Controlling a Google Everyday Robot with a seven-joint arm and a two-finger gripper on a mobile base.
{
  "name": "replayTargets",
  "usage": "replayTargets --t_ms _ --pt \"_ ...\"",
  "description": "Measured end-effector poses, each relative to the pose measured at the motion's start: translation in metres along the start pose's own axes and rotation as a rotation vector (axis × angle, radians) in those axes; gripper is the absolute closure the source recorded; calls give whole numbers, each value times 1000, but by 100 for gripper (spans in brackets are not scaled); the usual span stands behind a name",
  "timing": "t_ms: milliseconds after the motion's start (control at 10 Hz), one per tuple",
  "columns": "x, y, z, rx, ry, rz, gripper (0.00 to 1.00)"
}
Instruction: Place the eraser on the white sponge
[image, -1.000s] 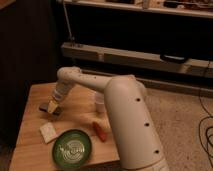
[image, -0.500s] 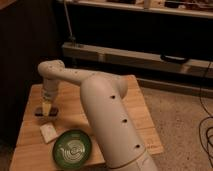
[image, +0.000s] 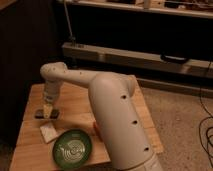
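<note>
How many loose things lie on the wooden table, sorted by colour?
Dark: 0
White: 1, the white sponge
Green: 1, the green plate
Orange-red: 1, the orange-red object, partly hidden
Total: 3
The gripper holds the eraser above the table.

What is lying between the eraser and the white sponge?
Only bare table separates the eraser and the white sponge in the camera view; the pincer holds the eraser above the table.

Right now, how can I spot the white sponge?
Find the wooden table, then the green plate at its front. The white sponge lies just left of the plate, in front of the gripper holding the dark eraser. It's the only pale, flat square there.
</note>
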Motion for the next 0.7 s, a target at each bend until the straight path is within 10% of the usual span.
replayTargets --t_ms 700 --pt "-13 30 17 -104 26 -116 81"
